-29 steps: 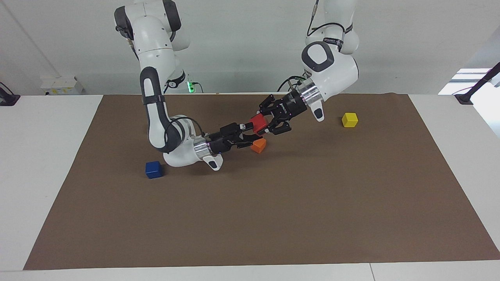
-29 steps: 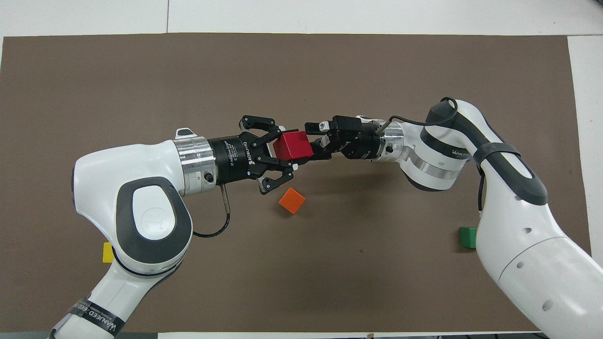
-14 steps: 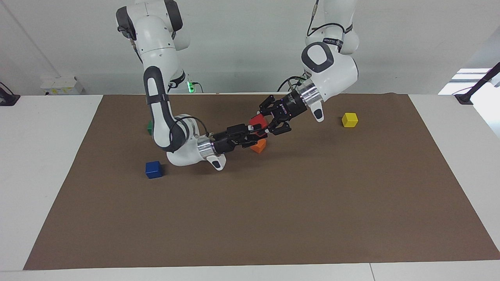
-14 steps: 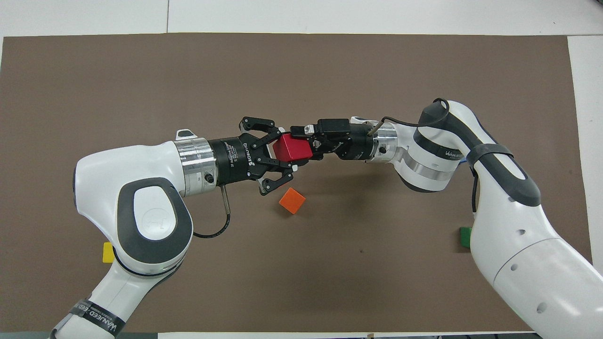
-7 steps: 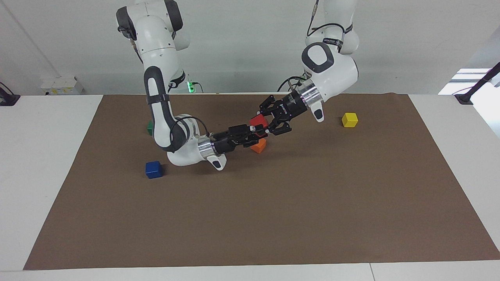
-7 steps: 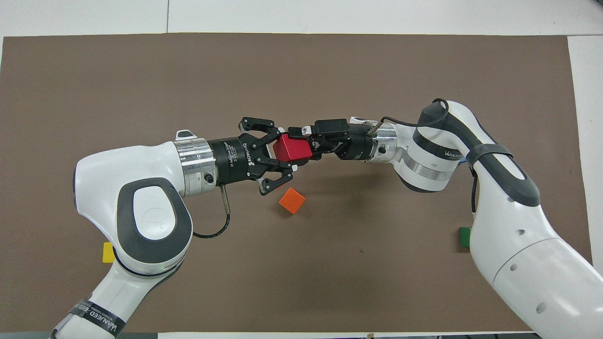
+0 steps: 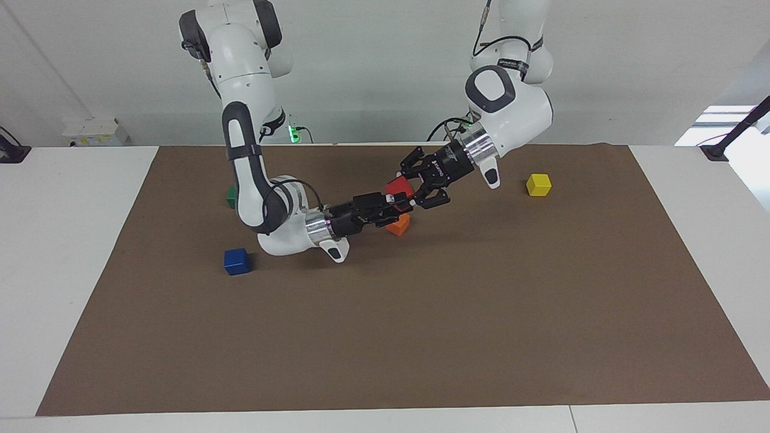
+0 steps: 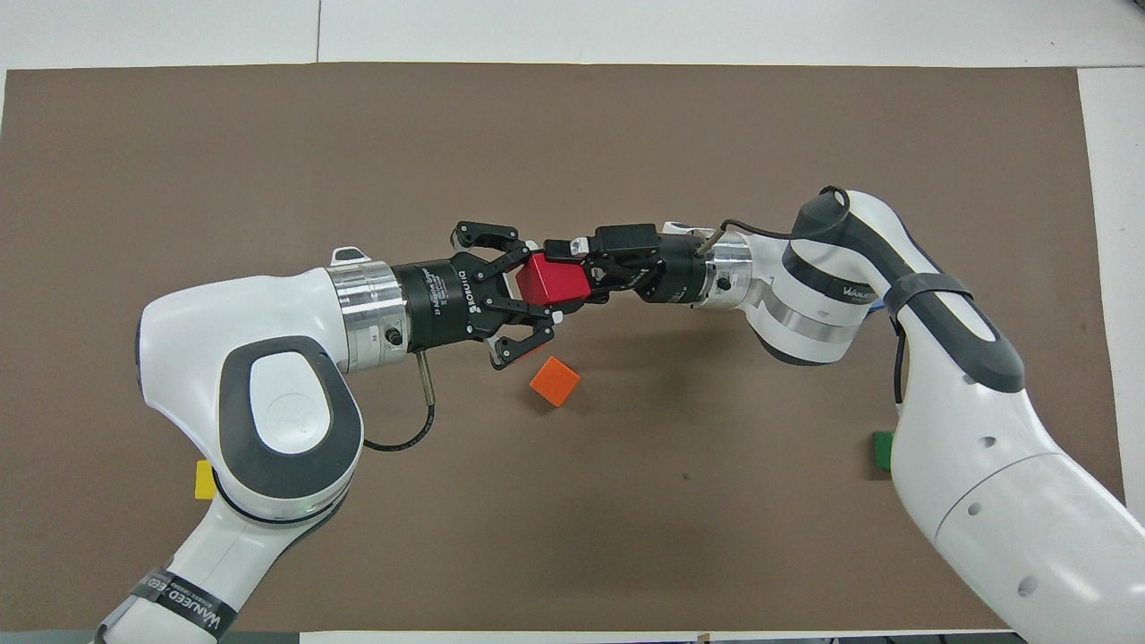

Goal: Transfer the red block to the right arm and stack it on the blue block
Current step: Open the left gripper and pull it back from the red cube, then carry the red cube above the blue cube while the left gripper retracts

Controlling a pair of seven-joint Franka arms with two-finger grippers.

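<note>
You have both arms reaching inward, wrists low and angled; left end effector (image 8: 537, 295) and right end effector (image 8: 572, 268) meet mid-air, the right clamped tight, the left starting to open.

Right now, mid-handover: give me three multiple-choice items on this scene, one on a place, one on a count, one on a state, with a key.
1. What lies on the brown mat under the held small red cube?
A. small orange cube
B. small yellow cube
C. small dark green cube

2. How many cubes show in the facing view?
A. three
B. four
C. five

3. Who grips the red cube?
A. left gripper only
B. right gripper only
C. both grippers

Key:
1 A, the small orange cube sits just below the handover.
2 C, red, orange, small deep blue cube, yellow cube, green cube.
3 B, the right gripper is shut on it and the left gripper is opening.
</note>
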